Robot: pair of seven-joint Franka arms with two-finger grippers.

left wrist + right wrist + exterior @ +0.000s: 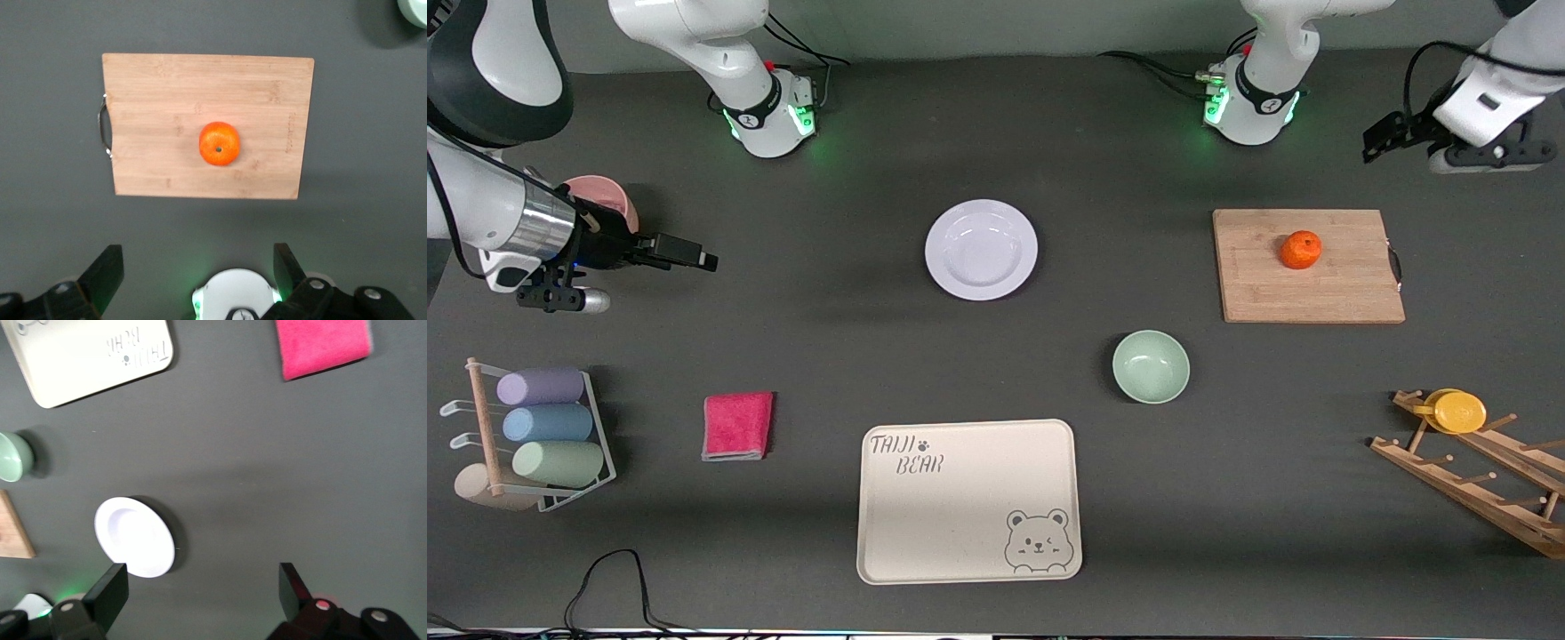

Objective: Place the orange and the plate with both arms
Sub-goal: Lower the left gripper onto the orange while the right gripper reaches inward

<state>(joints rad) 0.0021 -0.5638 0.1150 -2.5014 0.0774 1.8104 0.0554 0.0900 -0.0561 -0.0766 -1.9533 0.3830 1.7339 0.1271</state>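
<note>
A dark grey table [1049, 133] fills the scene, the two arm bases standing along its farthest edge from the front camera, and everything is best placed from the cream tray [969, 500] with the bear drawing, which lies nearest that camera at mid-table and looks like the likely destination for both task items. Farther from the camera than the tray and toward the left arm's end lies a wooden cutting board [1312, 267], and the orange [1301, 250] sits on it, untouched, probably staged there so the left arm can reach it alone. The plate [981, 249] lies flat on the table, farther from the camera than the tray and well apart from it, on the right arm's working side. A mint-green bowl [1151, 366] stands between the tray and the board. A pink cloth [736, 426] lies beside the tray toward the right arm's end. The left gripper [198, 267] hangs over bare table just off the board's edge, fingers spread wide and empty, seemingly poised for a descent on the fruit. The right gripper [203, 587] hangs over the table's right-arm end, likewise spread and empty, with the plate in its wrist view; nothing is grasped yet.
</note>
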